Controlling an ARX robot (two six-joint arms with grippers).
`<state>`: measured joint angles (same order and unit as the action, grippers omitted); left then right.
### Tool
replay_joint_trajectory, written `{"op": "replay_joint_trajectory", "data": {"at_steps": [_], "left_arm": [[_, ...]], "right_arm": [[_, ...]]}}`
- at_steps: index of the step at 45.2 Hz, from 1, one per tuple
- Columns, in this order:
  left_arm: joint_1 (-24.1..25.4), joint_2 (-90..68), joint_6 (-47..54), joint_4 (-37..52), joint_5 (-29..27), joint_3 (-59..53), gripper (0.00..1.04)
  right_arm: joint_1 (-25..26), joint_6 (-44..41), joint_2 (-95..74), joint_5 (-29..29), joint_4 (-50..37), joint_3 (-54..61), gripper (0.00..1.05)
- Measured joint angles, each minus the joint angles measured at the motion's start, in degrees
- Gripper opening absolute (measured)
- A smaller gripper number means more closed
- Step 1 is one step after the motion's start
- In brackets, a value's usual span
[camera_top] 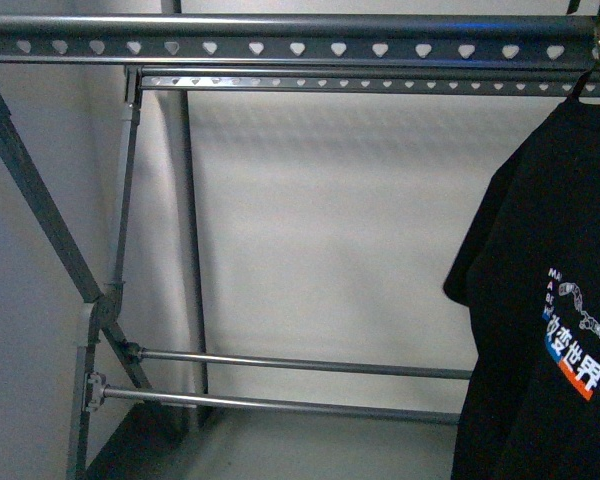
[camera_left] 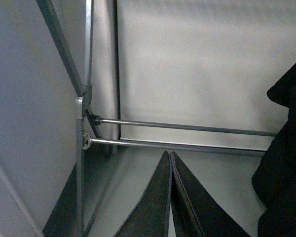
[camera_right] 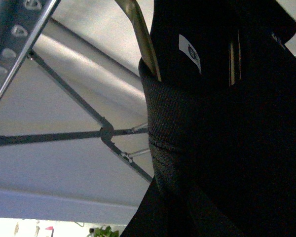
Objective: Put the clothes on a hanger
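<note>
At the right edge of the front view the black T-shirt [camera_top: 540, 300] hangs on a small coat hanger whose hook [camera_top: 592, 62] meets the top rail of the grey clothes rack [camera_top: 280, 45] in the upper right corner. The seating is cropped, so a shallow catch could slip off. The left claw [camera_left: 171, 197] sits pressed shut and empty. The right claw is hidden; its state I cannot tell. Shirt fabric [camera_right: 172, 113] fills about half of that camera's view, so snagging on retreat is a risk.

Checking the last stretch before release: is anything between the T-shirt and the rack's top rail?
Nothing visible. The black T-shirt already hangs under the punched top rail at its right end, on a hook partly cut off by the frame edge.
</note>
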<state>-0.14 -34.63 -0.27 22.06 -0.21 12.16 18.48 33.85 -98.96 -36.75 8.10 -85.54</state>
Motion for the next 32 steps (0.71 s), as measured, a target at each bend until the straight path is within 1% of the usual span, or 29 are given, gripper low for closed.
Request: {"op": "replay_joint_trajectory", "data": {"at_steps": [5,9,17,21,24,27,28,30,32], "left_arm": [[0.0,2.6,0.0,0.0,0.2,-2.6,0.04],[0.0,5.1,0.0,-0.2,0.2,-4.4,0.04],[0.0,8.6,0.0,-1.6,0.2,-6.6,0.04],[0.0,10.3,0.0,-2.5,0.2,-7.5,0.04],[0.0,11.8,0.0,-3.4,0.2,-8.1,0.04],[0.0,13.0,0.0,-4.1,0.2,-8.6,0.04],[0.0,13.1,0.0,-4.2,0.2,-8.6,0.04],[0.0,14.1,0.0,-4.7,0.2,-8.9,0.04],[0.0,15.0,0.0,-5.3,0.2,-9.2,0.04]], "right_arm": [[-0.6,4.3,-2.6,2.6,-0.4,-3.9,0.03],[-1.8,6.5,-4.6,5.3,1.4,-7.0,0.03],[-5.0,6.0,-4.7,9.0,2.2,-6.5,0.03],[-6.9,4.3,-3.8,11.5,0.5,-3.3,0.04],[-8.2,1.8,-2.2,14.0,-2.3,1.2,0.16],[-9.2,-0.5,0.2,17.1,-5.4,6.2,0.27],[-9.3,-0.9,0.7,17.3,-5.7,7.1,0.29],[-9.4,-2.2,2.8,18.5,-8.8,11.0,0.36],[-9.2,-4.2,6.0,21.5,-12.8,16.0,0.44]]}}
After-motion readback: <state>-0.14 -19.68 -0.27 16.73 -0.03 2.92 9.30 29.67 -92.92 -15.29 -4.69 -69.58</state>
